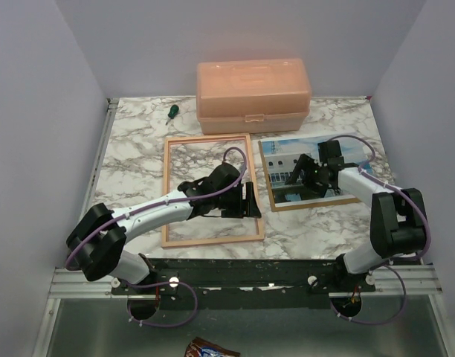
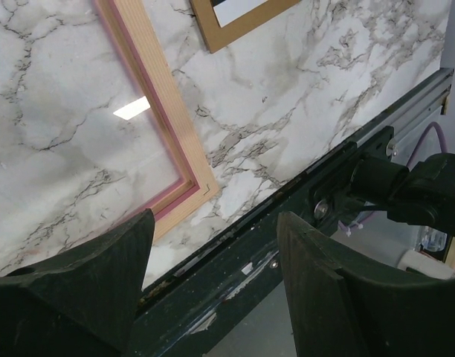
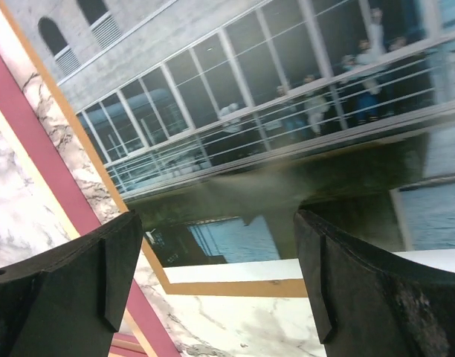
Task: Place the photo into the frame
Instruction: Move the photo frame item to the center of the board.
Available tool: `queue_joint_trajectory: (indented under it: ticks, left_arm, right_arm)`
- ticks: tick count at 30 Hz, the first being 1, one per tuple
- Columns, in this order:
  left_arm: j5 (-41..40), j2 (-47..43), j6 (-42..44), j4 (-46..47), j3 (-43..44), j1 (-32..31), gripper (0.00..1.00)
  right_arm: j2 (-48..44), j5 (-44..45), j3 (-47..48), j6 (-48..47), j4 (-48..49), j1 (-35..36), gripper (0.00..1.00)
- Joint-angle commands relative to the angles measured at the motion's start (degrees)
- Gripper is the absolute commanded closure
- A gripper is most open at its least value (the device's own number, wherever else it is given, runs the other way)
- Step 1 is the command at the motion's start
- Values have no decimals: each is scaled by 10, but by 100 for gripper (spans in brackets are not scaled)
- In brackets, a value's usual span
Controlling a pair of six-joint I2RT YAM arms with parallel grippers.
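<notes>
The frame (image 1: 166, 190) lies flat mid-table with its pale wood side up; a pink inner edge shows in the left wrist view (image 2: 164, 97). The photo (image 1: 281, 158), a white building over blue water, lies on a brown backing board (image 1: 317, 202) to the frame's right. My left gripper (image 1: 251, 201) is open and empty above the frame's right rail near its front corner (image 2: 216, 245). My right gripper (image 1: 300, 177) is open and empty, low over the photo's near part (image 3: 220, 253). The right wrist view shows the photo (image 3: 287, 111), the board's edge (image 3: 242, 288) and the frame's pink rail (image 3: 42, 141).
An orange plastic box (image 1: 253, 85) stands at the back of the marble table, with a green-handled screwdriver (image 1: 171, 111) to its left. Walls close in on both sides. The dark mounting rail (image 2: 287, 223) runs along the near table edge.
</notes>
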Motion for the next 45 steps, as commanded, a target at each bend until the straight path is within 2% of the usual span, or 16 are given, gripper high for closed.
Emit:
queue_joint_trajectory:
  ticks: [1, 9, 15, 21, 32, 38, 45]
  left_arm:
    - [-24, -8, -6, -4, -3, -3, 33]
    - [-35, -16, -10, -5, -7, -3, 36]
    - [-36, -13, -11, -4, -5, -3, 37]
    - [-36, -11, -10, -4, -3, -4, 38]
    - [-26, -5, -11, 8, -3, -3, 39]
    - [-20, -5, -13, 17, -5, -3, 39]
    - [-7, -2, -20, 40, -9, -3, 39]
  right_arm:
    - [36, 25, -30, 1, -23, 42, 10]
    - [46, 1, -100, 21, 8, 84, 10]
    - [54, -16, -124, 51, 29, 140, 10]
    - [59, -25, -109, 76, 32, 187, 9]
    - [8, 24, -23, 53, -35, 185, 5]
    - [7, -2, 4, 26, -46, 126, 3]
    - [12, -75, -2, -34, -55, -67, 2]
